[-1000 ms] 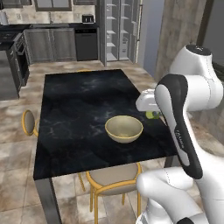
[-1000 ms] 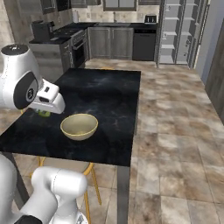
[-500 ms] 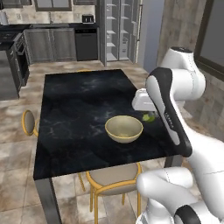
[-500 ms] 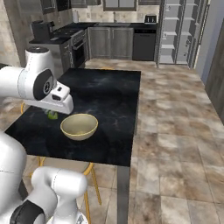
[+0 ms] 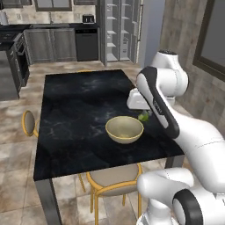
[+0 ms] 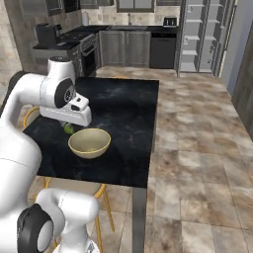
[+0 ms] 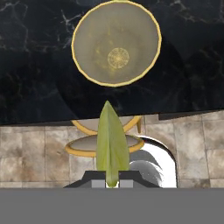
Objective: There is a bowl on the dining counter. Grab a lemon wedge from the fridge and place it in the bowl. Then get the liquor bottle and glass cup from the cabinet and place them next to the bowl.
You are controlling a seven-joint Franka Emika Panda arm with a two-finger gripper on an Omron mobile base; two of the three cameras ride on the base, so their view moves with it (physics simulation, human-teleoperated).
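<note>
The pale yellow-beige bowl (image 5: 125,128) (image 6: 89,142) (image 7: 116,43) rests near the front edge of the black marbled dining counter (image 5: 74,114) (image 6: 131,113) (image 7: 35,70). My gripper (image 5: 145,115) (image 6: 67,126) (image 7: 112,183) hangs just beside the bowl's rim, above the counter, shut on the yellow-green lemon wedge (image 5: 143,117) (image 6: 68,129) (image 7: 112,142). In the hand view the wedge stands up between the finger tips with the bowl straight ahead of it. The grey fridge (image 5: 119,30) (image 6: 203,34) stands open at the far end of the room, its white shelves showing.
Yellow-legged stools stand at the counter's near side (image 5: 115,179) (image 7: 105,146) and at its left side (image 5: 29,123). Grey cupboards and a stove (image 5: 9,66) line the back wall. Tiled floor (image 6: 197,148) lies open to the counter's right.
The arm has swung the gripper, with the lemon wedge in it, in over the counter's edge and closer to the bowl's rim. The bowl has stayed put.
</note>
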